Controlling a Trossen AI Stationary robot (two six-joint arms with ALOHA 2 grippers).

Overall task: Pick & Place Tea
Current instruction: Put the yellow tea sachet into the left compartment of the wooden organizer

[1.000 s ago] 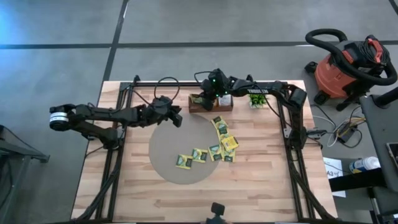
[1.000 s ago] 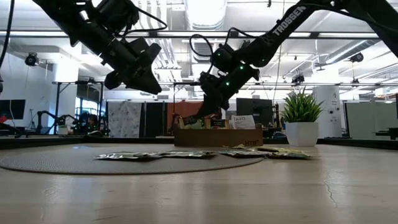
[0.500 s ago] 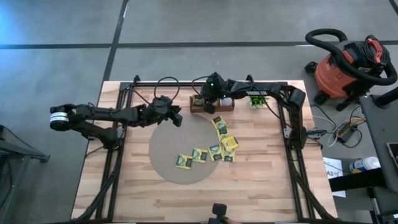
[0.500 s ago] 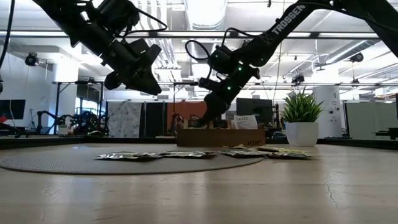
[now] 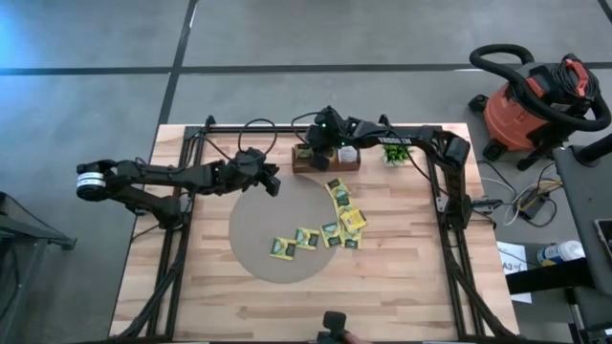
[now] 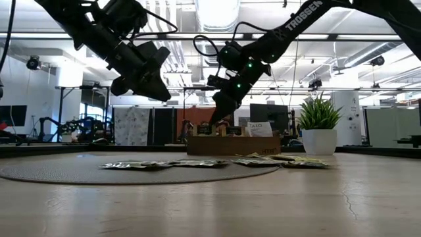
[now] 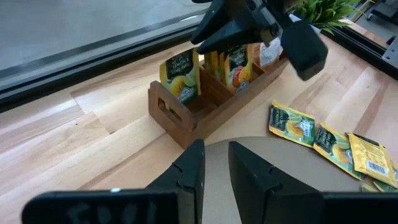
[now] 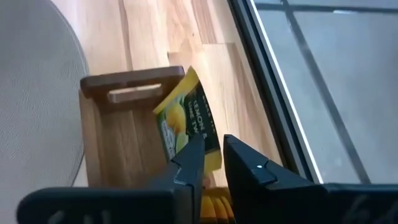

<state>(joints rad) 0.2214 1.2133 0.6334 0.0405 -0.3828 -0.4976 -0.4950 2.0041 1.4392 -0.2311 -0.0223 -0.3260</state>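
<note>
The brown wooden tray (image 5: pixel 326 161) stands at the table's far side. A yellow tea sachet (image 8: pixel 185 118) stands on edge in its left end compartment and leans on the far long wall; it also shows in the left wrist view (image 7: pixel 180 74). More sachets (image 7: pixel 236 62) stand in the other compartments. My right gripper (image 8: pixel 213 149) hovers just above that yellow sachet with a narrow gap between its fingers; I see no touch. Several yellow-green sachets (image 5: pixel 341 215) lie flat on the round grey mat (image 5: pixel 263 225) and the wood. My left gripper (image 5: pixel 273 182) waits, narrowly open and empty, above the mat's far left rim.
A small green potted plant (image 5: pixel 395 151) stands right of the tray. Black frame rails (image 5: pixel 442 205) run along the table's left, right and far sides. Bare wood lies toward the near edge. A red shop vacuum (image 5: pixel 531 105) stands on the floor beyond the table's right side.
My right gripper has dipped toward the tray's left end compartment and then risen a little above it. The yellow sachet stays standing in that compartment.
</note>
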